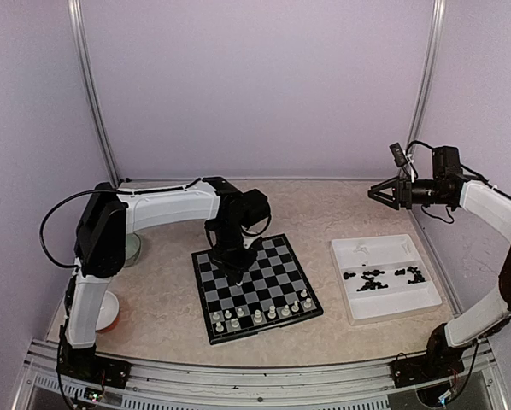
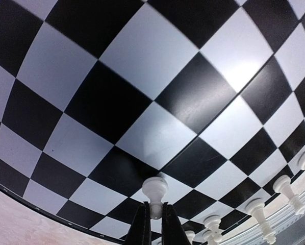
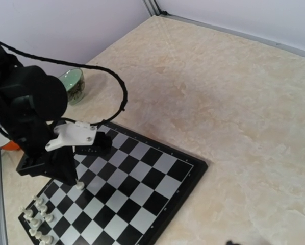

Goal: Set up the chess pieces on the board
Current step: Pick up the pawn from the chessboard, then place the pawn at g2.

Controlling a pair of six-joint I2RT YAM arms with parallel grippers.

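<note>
The board lies mid-table, with a row of several cream-white chess pieces along its near edge. My left gripper is shut on a white pawn, held upright at or just above a square near the board's middle. I cannot tell whether it touches. The right wrist view shows the same pawn under the left gripper. Several black pieces lie in the white tray. My right gripper is open and empty, raised high above the tray's far side.
A green cup stands left of the board, also in the right wrist view. A red and white bowl sits near the left arm's base. The left arm arches over the board's far left corner. Bare tabletop lies beyond the board.
</note>
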